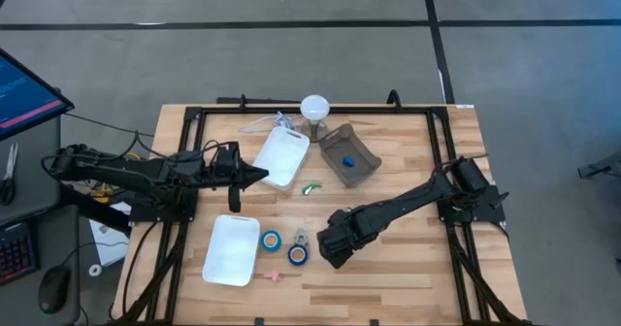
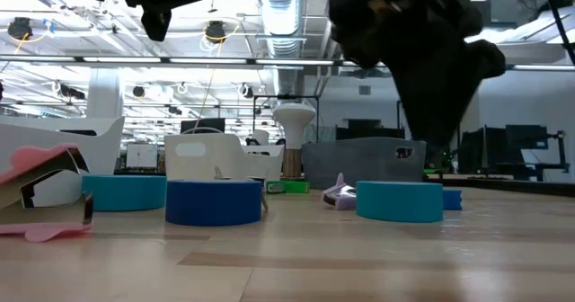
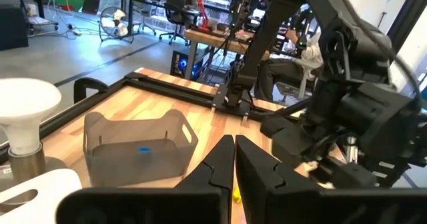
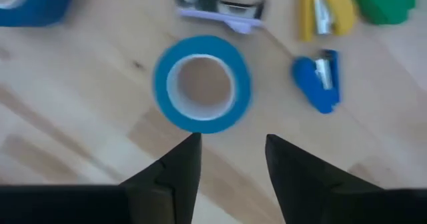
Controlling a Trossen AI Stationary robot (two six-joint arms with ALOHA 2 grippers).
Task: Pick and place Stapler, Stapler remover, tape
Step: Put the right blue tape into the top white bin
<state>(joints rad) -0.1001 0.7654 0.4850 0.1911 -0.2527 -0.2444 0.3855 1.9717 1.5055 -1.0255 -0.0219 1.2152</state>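
Observation:
Three blue tape rolls lie flat on the table; in the high view two show (image 1: 272, 240) (image 1: 298, 256). My right gripper (image 4: 230, 151) is open and hovers above the wood just beside one roll (image 4: 202, 83), touching nothing. Near that roll lie a purple stapler remover (image 4: 220, 11) and small yellow (image 4: 320, 14), blue (image 4: 319, 84) and green (image 4: 383, 1) staplers. A pink stapler (image 2: 45, 194) remover sits at the near side. My left gripper (image 1: 254, 176) is shut and held in the air over a white tray's (image 1: 281, 159) edge.
A grey bin (image 1: 349, 156) with a small blue item inside stands toward the far side, next to a white lamp-like disc (image 1: 314, 106). A second white tray (image 1: 233, 250) lies near the left front. A green piece (image 1: 310, 187) lies mid-table.

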